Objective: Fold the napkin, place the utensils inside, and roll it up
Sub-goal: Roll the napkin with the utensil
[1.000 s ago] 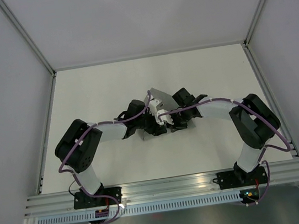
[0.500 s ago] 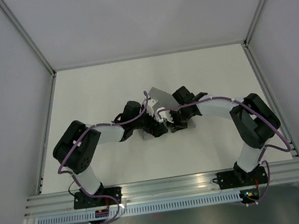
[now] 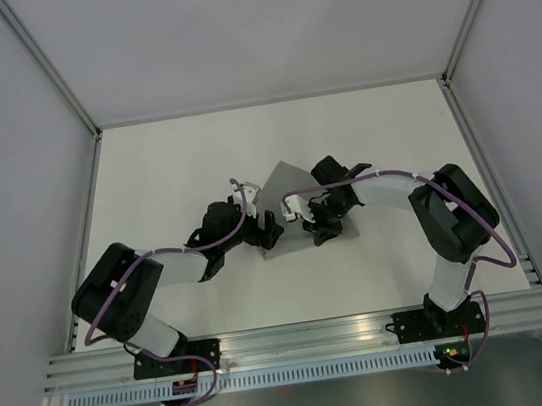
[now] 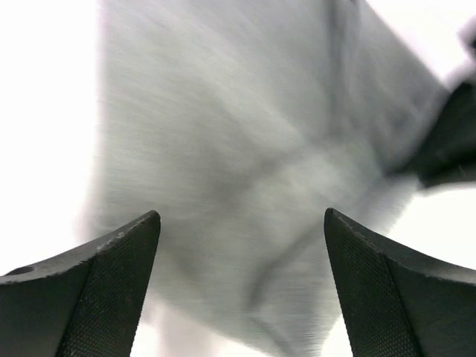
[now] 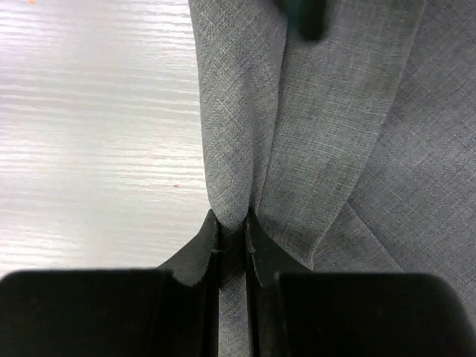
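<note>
The napkin [image 3: 284, 183] is being shown as a mid-grey cloth lying near the middle of the white tabletop [image 3: 165, 167]. It is gathered into a roughly triangular shape, with one corner pointing toward the far side. In the right wrist view its fine, matte, slightly speckled weave is being displayed sharply. A raised ridge of cloth is running away from the camera, and a diagonal layered edge is lying to the right of it. That ridge is being pinched by the right claw [image 5: 232, 227], whose fingers are being pressed together on the fabric close to the cloth's left border, beside bare tabletop. The left claw [image 4: 242, 223] is being held spread wide, with the napkin filling the space between and beyond its fingers. Whether the cloth is being touched by them cannot be told, since that view is being smeared by blur.

From above, the napkin's near portion is being covered by the black wrists of the left arm [image 3: 174, 267] and the right arm [image 3: 391, 191], but its near outline is mostly being left in view. A dark blurred shape [image 5: 301, 18] is being seen over the cloth at the top of the right wrist view; what it is cannot be told. The tabletop is being bounded by an aluminium rail [image 3: 310, 337] at its near edge.
</note>
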`<action>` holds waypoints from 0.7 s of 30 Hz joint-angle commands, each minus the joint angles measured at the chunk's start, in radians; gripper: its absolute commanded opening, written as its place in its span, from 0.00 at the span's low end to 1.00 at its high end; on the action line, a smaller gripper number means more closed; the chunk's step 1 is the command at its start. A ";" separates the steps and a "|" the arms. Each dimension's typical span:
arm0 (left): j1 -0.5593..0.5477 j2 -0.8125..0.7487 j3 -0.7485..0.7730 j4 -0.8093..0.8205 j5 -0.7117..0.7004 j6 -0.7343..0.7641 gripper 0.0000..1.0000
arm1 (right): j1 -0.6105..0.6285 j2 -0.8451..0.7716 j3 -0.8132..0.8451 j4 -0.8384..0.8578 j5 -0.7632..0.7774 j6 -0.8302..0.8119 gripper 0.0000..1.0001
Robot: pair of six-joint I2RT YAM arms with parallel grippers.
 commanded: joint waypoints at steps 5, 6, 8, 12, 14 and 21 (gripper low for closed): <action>0.060 -0.211 -0.142 0.346 -0.367 -0.121 1.00 | -0.008 0.126 0.125 -0.347 -0.009 0.001 0.00; 0.060 -0.228 -0.153 0.377 -0.369 -0.121 1.00 | -0.013 0.143 0.143 -0.393 -0.016 -0.009 0.01; 0.060 -0.274 -0.170 0.388 -0.366 -0.122 1.00 | -0.020 0.200 0.203 -0.458 -0.036 -0.020 0.01; 0.060 -0.343 -0.245 0.518 -0.344 -0.132 1.00 | -0.039 0.306 0.300 -0.541 -0.064 -0.039 0.00; 0.060 -0.386 -0.262 0.555 -0.283 -0.126 1.00 | -0.046 0.381 0.364 -0.587 -0.065 -0.043 0.00; -0.073 -0.495 -0.215 0.364 -0.198 0.075 0.97 | -0.072 0.593 0.588 -0.734 -0.055 -0.051 0.00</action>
